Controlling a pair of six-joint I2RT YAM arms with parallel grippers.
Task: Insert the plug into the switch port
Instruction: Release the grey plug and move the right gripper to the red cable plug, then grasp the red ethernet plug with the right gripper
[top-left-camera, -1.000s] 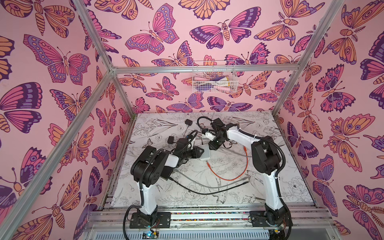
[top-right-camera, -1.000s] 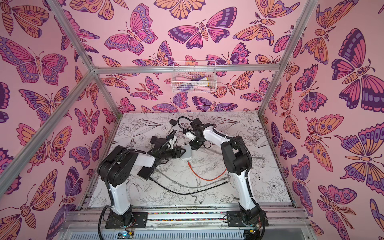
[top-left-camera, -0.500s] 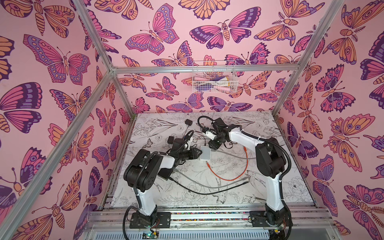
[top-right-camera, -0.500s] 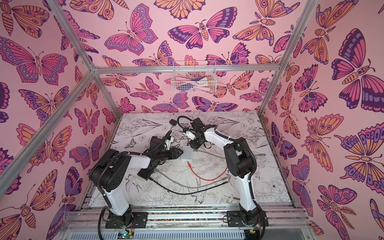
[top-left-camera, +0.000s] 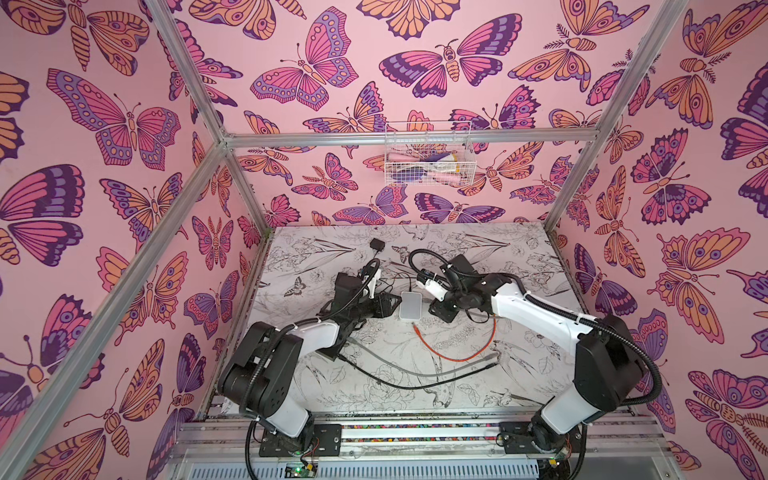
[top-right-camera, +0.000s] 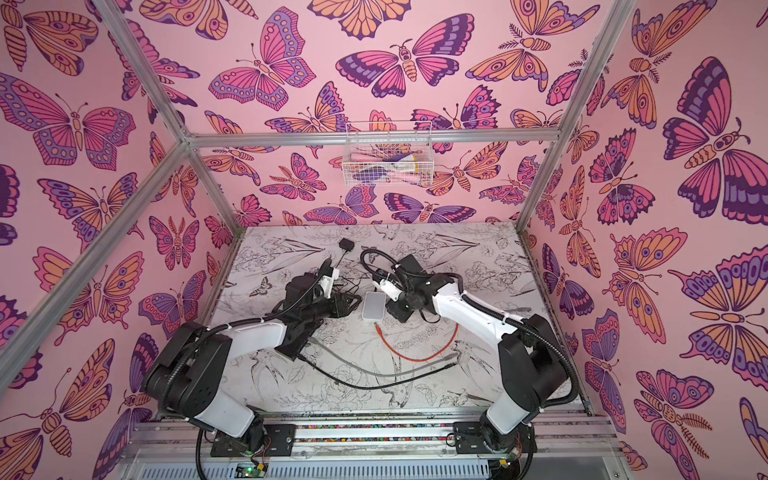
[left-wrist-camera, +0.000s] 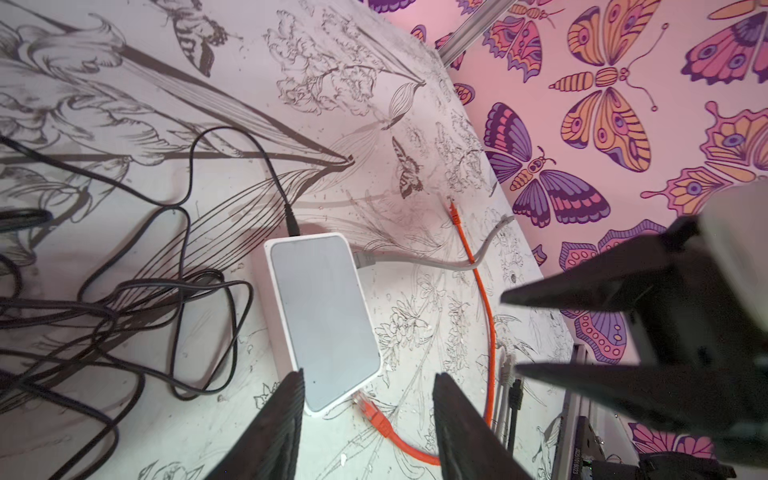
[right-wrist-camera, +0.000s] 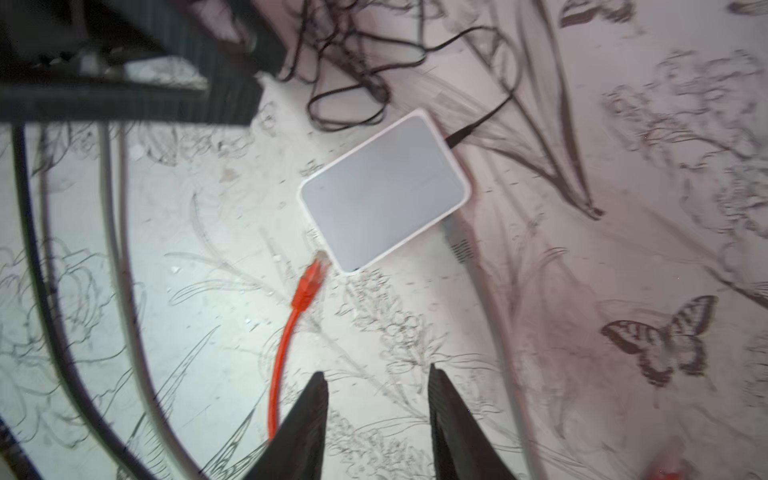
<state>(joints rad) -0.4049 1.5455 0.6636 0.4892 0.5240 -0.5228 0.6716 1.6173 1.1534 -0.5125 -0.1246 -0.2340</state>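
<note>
- Top views show you a black cable (top-left-camera: 428, 385) and a grey cable (top-left-camera: 415, 372) lying nearest the table's (top-left-camera: 498, 249) front edge.
- Just beyond them your orange cable (top-left-camera: 450, 360) loops across the table's middle, both ends loose.
- Its plug (right-wrist-camera: 311, 278) lies flat on the table, tip touching the near corner of the switch (right-wrist-camera: 382, 187), not in any port you can see.
- The switch sits flat at the table's middle, between your two claws.
- Your left claw (left-wrist-camera: 370, 376) is apart, gripping nothing, one finger (left-wrist-camera: 282, 424) beside the switch's corner.
- Your right claw (right-wrist-camera: 376, 370) is apart too, empty, hanging over bare table near the plug.
- A thin black lead (left-wrist-camera: 291, 220) enters the switch's far end; a grey plug (left-wrist-camera: 365, 259) touches the side facing the table's right edge.
- Toward the back edge lies a small black block (top-left-camera: 377, 244).
- On the back wall, past the table, hangs a wire basket (top-left-camera: 428, 162).
</note>
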